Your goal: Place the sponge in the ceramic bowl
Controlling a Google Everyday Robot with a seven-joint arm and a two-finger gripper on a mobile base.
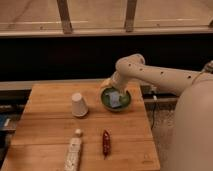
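Note:
The green ceramic bowl (127, 101) stands at the back right of the wooden table (45, 130). A pale blue sponge (115, 99) lies inside it, leaning against the bowl's wall. My gripper (111, 88) hangs just above the bowl's back left rim, at the end of the white arm that reaches in from the right. The arm's wrist hides the top of the sponge, and I cannot tell whether the gripper touches it.
A white paper cup (79, 105) stands upside down left of the bowl. A red chili pepper (105, 142) and a white bottle (74, 153) lie near the front edge. A dark ledge and window frame run behind the table.

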